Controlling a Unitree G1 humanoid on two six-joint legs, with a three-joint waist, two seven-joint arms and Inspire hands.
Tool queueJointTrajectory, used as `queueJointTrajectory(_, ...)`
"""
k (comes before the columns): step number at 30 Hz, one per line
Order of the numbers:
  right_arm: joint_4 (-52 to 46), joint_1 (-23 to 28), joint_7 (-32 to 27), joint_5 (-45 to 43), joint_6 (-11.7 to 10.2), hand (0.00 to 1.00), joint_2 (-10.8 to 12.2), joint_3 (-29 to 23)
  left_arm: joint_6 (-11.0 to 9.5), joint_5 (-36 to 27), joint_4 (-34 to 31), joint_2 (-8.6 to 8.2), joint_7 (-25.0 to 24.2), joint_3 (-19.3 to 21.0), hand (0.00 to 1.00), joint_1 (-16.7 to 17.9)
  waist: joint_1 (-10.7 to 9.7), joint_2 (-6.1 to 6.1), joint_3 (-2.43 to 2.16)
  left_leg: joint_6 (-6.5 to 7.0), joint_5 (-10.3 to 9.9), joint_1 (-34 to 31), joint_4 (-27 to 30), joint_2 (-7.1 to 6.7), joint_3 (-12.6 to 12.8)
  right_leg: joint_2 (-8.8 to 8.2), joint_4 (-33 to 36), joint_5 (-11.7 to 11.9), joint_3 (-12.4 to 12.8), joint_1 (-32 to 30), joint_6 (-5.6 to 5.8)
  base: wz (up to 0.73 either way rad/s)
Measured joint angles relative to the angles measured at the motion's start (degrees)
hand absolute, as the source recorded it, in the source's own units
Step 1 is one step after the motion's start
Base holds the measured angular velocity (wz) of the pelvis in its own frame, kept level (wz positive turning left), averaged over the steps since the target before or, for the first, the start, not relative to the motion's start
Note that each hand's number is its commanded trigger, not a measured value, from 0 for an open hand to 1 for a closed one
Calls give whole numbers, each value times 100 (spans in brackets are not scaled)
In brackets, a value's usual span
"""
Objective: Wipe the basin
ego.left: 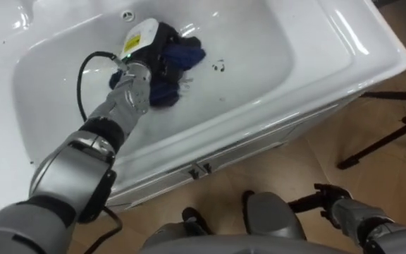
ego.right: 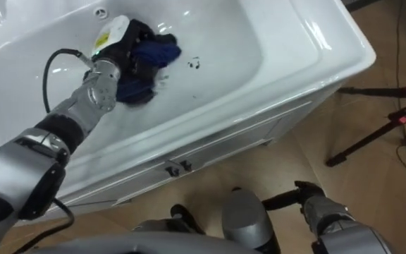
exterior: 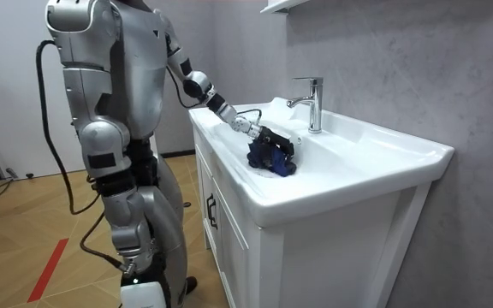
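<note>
Nearest the camera, the robot's left arm rises from the lower left and reaches forward into a white basin (ego.left: 344, 49). Its left hand (ego.left: 146, 44) lies on the basin's floor close to the far edge, palm down. The dark fingers are bent over and closed on a bunched dark blue cloth (ego.left: 183, 55). The cloth sits under and just right of the hand, touching the basin's floor, left of the basin's middle. A small round overflow hole (ego.left: 127, 14) shows in the far wall just beyond the hand.

Right of the cloth, a few small dark specks (ego.left: 219, 67) lie on the wet floor, apart from it.

Below the basin's near edge is the white cabinet (ego.left: 259, 144), with small metal handles (ego.left: 201, 169) on its front.

At the lower right the right hand (ego.left: 330, 200) hangs low over the wooden floor (ego.left: 316, 162); I cannot tell how its fingers are set. Farther right, black tripod legs (ego.left: 383, 141) stand on the floor.

In the room view the robot stands upright at the cabinet's front, and a chrome tap (exterior: 313, 103) rises at the basin's back edge.
</note>
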Motion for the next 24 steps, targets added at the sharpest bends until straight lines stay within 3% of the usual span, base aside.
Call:
queueJointTrajectory(4,14,55,11,-175,109,0,-20,-82,55,337,86,161,179,2,100,101,108,52,-27,-12,25,22,-34,-7,-5,-6,62,-25,-1,-48,-20,0)
queueJointTrajectory(9,-25,59,34,-219,105,0,-18,-90,55,477,82,181,487,5,100,294,262,64,-45,-44,123,90,-186,-14,69,18,38,-1,36,-29,-56,-5)
queueJointTrajectory(11,-26,67,8,-221,76,0,-19,-160,54,514,80,191,579,87,100,363,381,67,-91,-69,169,142,-274,-7,113,42,-2,17,79,-28,-82,-9)
queueJointTrajectory(18,-32,74,-42,-611,98,0,-22,-262,178,725,81,353,672,399,100,706,574,18,-144,-100,207,305,-306,-7,81,49,-33,-13,62,142,-117,-1)
queueJointTrajectory(19,-32,89,-42,-759,103,0,-19,-318,192,724,81,378,671,462,100,806,576,11,-205,-102,207,323,-309,-7,72,48,-49,-20,31,160,-120,13)
queueJointTrajectory(21,-24,117,-64,-846,119,0,-24,-396,212,706,81,427,649,463,100,884,571,-18,-226,-108,210,388,-314,-7,5,48,-117,-20,-36,269,-122,15)
queueJointTrajectory(22,-20,138,-83,-913,129,0,-29,-461,226,698,81,453,621,467,100,901,587,13,-285,-111,212,398,-315,-8,-28,48,-131,-23,-68,302,-126,12)
queueJointTrajectory(24,-5,177,-95,-1005,134,0,-66,-505,240,701,80,458,548,528,100,905,682,3,-282,-118,216,458,-335,-11,-61,49,-140,-23,-77,350,-126,3)
